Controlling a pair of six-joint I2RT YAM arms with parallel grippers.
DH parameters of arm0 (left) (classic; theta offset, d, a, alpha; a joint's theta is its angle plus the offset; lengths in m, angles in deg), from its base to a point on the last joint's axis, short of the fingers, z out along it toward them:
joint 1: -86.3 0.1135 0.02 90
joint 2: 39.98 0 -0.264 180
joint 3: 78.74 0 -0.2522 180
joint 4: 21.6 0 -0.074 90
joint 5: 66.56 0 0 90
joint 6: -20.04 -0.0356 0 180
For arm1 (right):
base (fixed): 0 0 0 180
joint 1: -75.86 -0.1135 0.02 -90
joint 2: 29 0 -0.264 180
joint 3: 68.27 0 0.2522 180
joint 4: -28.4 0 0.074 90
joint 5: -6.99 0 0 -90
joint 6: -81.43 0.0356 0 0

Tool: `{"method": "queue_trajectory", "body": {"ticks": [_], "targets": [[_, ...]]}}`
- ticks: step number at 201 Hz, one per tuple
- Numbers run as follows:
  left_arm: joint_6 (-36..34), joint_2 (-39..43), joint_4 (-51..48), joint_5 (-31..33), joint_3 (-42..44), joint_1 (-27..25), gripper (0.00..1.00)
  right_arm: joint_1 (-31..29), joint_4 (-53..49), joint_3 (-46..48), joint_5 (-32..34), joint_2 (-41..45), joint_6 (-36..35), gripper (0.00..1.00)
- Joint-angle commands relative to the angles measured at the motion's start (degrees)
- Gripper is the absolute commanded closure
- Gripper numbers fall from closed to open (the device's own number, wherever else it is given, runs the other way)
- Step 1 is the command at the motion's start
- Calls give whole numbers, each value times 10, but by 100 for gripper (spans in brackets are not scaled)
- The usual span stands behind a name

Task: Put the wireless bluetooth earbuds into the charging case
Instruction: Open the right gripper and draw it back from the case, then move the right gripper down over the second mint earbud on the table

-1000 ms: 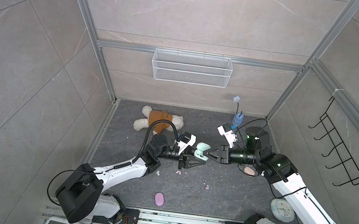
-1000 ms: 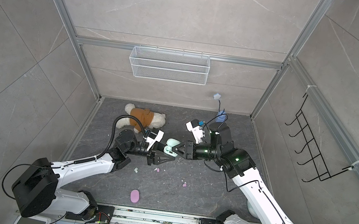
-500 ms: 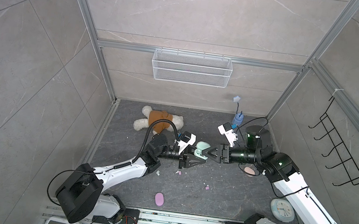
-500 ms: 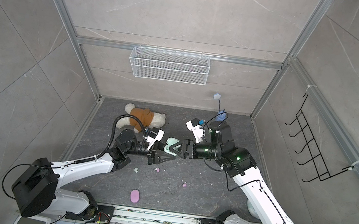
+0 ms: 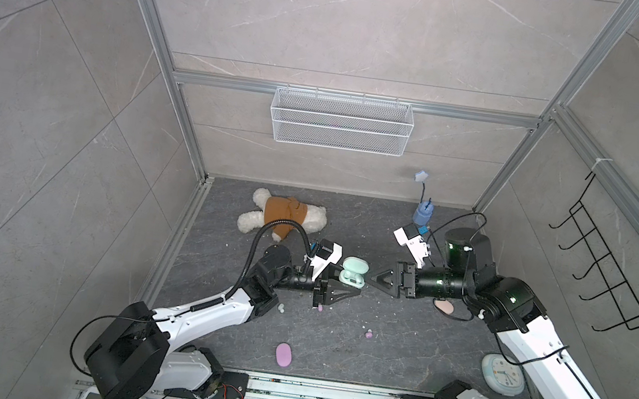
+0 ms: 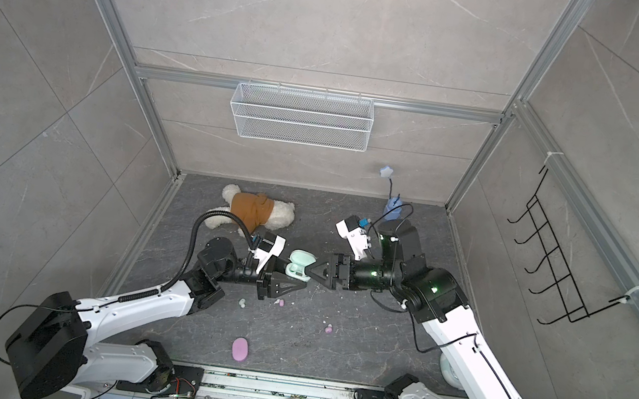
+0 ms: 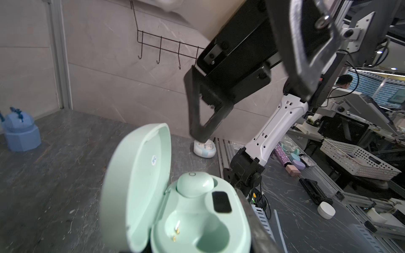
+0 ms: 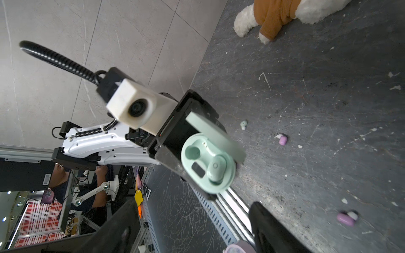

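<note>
Your left claw [image 5: 343,282] is clamped on the open mint charging case [image 5: 353,274], one mint earbud [image 7: 194,184] seated; your right claw [image 5: 372,278] stands spread, empty, just beside it.

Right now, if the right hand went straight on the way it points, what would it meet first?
Most likely the open mint charging case, held by the left hand just ahead of the right hand; the exact gap is unclear.

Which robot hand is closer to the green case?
Left. The left gripper is shut on the green case. The right gripper is open, pointing at the case from the other side, a little apart.
</note>
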Motion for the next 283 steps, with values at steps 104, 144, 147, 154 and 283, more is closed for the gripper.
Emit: {"method": "queue_trajectory", "body": {"ticks": [104, 144, 147, 154, 283], "targets": [[-43, 352, -390, 179, 39, 7, 80, -66, 91, 167, 227, -68, 66, 14], [-46, 409, -486, 267, 19, 7, 80, -128, 168, 156, 265, -177, 129, 16], [-45, 411, -493, 277, 16, 7, 80, -133, 172, 153, 267, -185, 135, 16], [-45, 416, -503, 292, 11, 7, 80, -143, 181, 147, 276, -202, 149, 16], [-38, 354, -568, 344, -83, 207, 81, -252, 185, -8, 348, -418, 357, 20]]}}
